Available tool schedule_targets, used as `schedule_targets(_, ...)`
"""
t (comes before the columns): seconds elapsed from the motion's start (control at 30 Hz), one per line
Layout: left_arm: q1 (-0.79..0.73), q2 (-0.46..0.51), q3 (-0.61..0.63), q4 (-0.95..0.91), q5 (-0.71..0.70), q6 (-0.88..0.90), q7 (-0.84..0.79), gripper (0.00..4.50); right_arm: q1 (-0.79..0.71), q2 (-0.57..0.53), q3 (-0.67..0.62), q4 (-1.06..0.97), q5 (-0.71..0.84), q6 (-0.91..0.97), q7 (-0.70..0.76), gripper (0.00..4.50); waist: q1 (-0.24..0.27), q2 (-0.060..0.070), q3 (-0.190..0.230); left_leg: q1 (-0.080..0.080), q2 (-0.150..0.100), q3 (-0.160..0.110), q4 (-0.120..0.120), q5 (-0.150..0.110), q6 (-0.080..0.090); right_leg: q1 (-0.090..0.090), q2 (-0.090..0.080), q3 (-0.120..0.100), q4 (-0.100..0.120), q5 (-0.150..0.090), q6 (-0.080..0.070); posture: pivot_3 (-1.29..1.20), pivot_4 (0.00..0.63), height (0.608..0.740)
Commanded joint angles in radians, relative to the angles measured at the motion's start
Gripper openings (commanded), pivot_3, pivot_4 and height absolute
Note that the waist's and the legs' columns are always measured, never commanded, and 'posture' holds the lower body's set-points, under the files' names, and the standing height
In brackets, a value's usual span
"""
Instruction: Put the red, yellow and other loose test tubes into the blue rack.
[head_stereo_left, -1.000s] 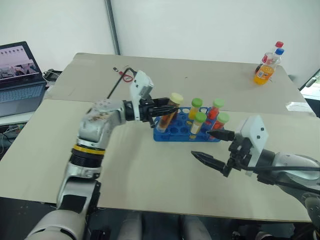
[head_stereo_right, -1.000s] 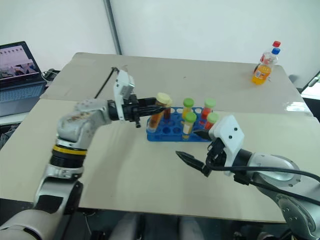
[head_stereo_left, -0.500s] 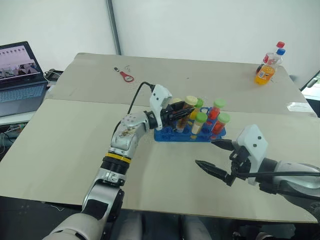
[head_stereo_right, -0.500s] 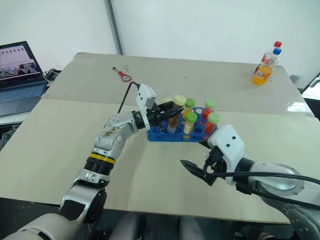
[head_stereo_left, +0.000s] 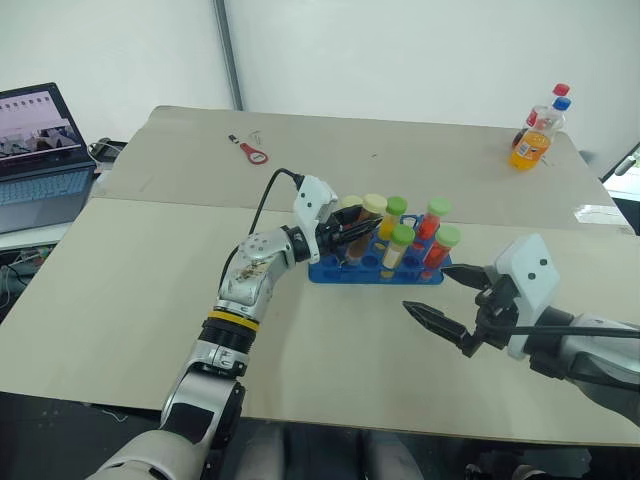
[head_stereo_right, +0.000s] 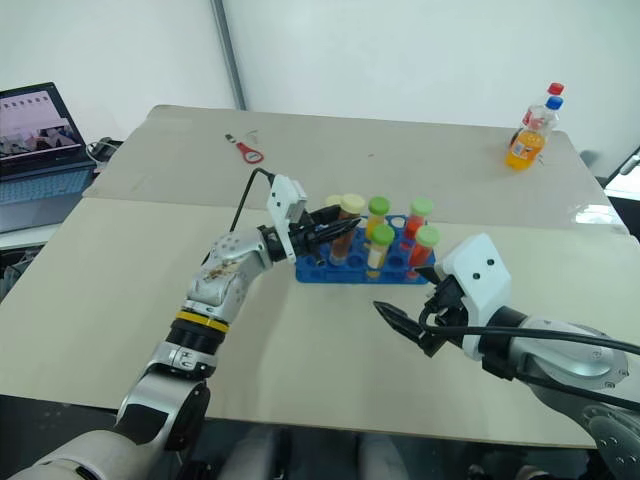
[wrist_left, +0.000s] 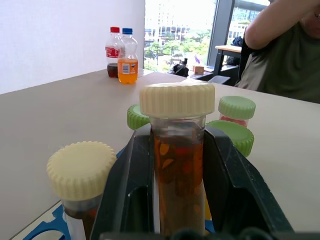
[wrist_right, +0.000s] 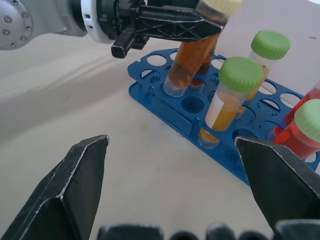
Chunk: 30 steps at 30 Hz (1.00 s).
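While the left gripper (head_stereo_left: 352, 232) stays out of the way of the caps, it pinches a cream-capped tube (wrist_right: 192, 60) of brown-orange liquid just under the cap, so the blunt bottom is free to enter a hole. Jaws narrow, clamped on the tube from both sides, as the left wrist view shows. The tube leans rather than stands; its tip is at a hole near the left end of the blue rack (wrist_right: 220, 150), and it appears partly entered, though I cannot tell if it has bottomed out.

A second cream-capped tube (wrist_left: 80, 175) stands just beside it. Four green-capped tubes already stand in the rack: two yellow (wrist_right: 227, 100) and two red-orange (head_stereo_left: 432, 222), towards the rack's right end. No loose tube is visible on the table (head_stereo_left: 150, 290).

Right gripper (head_stereo_left: 452, 307) hovers over bare table near the rack's front right corner, jaws wide, holding nothing, apparently on standby, clear of the left arm's work.

Judgement: last tube is being seated. Next move calls for straightening it upright before letting go; released while tilted, it could jam or knock its neighbour.

Bottles (head_stereo_left: 540, 125) and a red-handled opener (head_stereo_left: 254, 154) lie well apart.
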Motion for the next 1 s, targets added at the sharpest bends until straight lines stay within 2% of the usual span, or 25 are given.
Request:
schedule_targets(0.03, 0.028, 0.002, -0.014, -0.033, 0.013, -0.020, -0.002, 0.86, -0.013, -0.012, -0.036, -0.002, 0.011, -0.022, -0.014, 4.50, -0.001, 0.000, 0.000, 0.000, 0.000, 0.000, 0.000, 0.000, 0.000, 0.000, 0.000, 0.000, 0.000, 0.000, 0.000, 0.00, 0.150, 0.705)
schedule_targets(0.57, 0.045, 0.011, -0.002, -0.001, 0.022, -0.053, 0.040, 0.84, -0.019, -0.011, -0.031, 0.006, 0.017, -0.026, -0.035, 4.50, -0.002, 0.000, 0.000, 0.004, 0.000, 0.000, 0.000, 0.000, 0.000, 0.004, 0.000, 0.000, 0.000, 0.000, 0.000, 0.00, 0.150, 0.705)
schedule_targets(0.83, 0.045, 0.009, 0.024, -0.012, -0.016, 0.019, 0.050, 0.84, -0.017, -0.006, -0.028, 0.009, 0.020, -0.028, -0.041, 4.50, -0.002, 0.000, 0.000, 0.005, 0.000, 0.000, 0.000, 0.000, 0.000, 0.005, 0.000, 0.000, -0.001, 0.000, 0.000, 0.00, 0.150, 0.705)
schedule_targets(1.0, 0.056, 0.009, 0.003, -0.019, 0.002, -0.001, 0.043, 0.84, -0.014, -0.005, -0.024, 0.008, 0.017, -0.028, -0.041, 4.50, -0.002, 0.000, 0.000, 0.006, 0.000, 0.000, 0.000, 0.000, 0.000, 0.007, 0.000, 0.000, -0.002, 0.000, 0.000, 0.00, 0.150, 0.705)
